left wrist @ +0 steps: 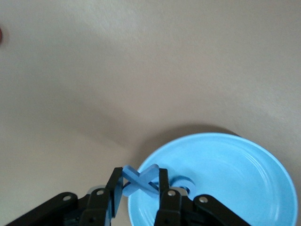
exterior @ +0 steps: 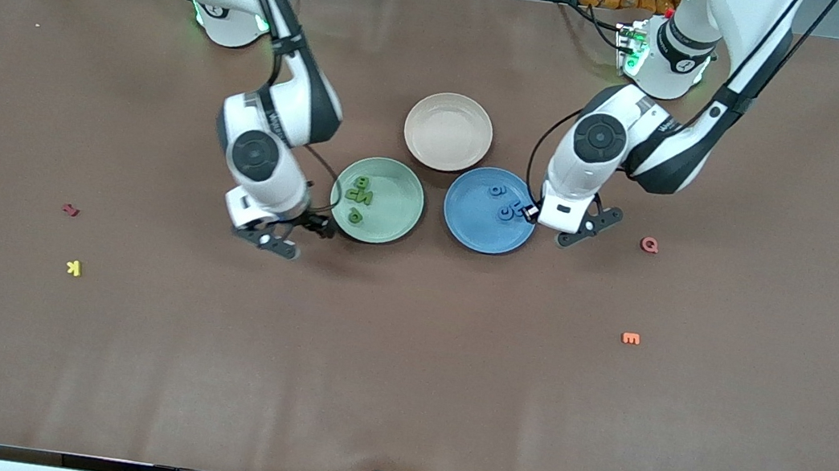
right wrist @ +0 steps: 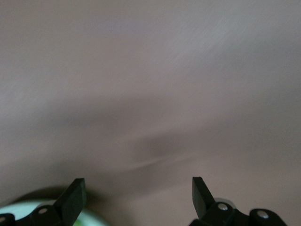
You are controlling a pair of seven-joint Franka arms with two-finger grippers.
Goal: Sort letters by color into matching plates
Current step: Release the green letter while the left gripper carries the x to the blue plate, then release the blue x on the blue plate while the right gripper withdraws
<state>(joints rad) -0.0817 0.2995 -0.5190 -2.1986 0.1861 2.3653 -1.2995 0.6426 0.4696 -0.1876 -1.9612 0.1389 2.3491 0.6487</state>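
Brown table: left gripper (left wrist: 137, 189) clamps a blue X letter (left wrist: 140, 180) over blue plate's (left wrist: 244, 174) rim, right gripper (right wrist: 138, 195) spread empty by green plate (exterior: 398, 212).

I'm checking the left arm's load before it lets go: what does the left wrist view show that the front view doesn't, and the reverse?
Only the left wrist view shows the left gripper with its fingers shut on a blue X letter, over the rim of the blue plate.

Only the front view shows the green plate holding green letters, the beige plate, and the right gripper beside the green plate.

Both show the blue plate and a blue letter lying in it.
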